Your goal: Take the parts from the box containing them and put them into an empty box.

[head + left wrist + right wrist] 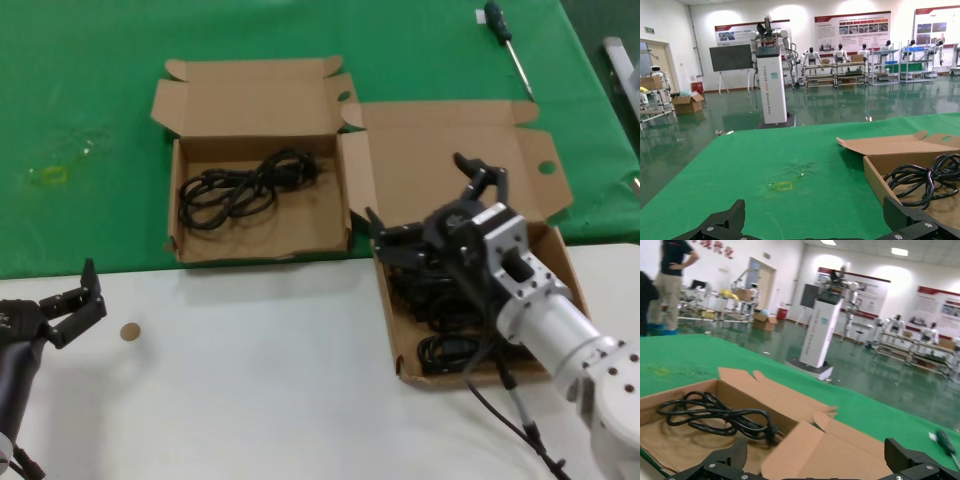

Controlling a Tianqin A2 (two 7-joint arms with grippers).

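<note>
Several black cables (440,300) in the larger box (540,160), directly beneath the spread right claw (425,205).

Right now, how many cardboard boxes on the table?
2. The smaller box sits on the green cloth toward the robot's left, a black cable coiled inside. The larger box sits to its right, under the right gripper, holding more black cables.

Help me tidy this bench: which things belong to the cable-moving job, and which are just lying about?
Job: larger cardboard box with cables; smaller cardboard box holding one black cable; right gripper; left gripper.
Stray: screwdriver; small brown disc.
</note>
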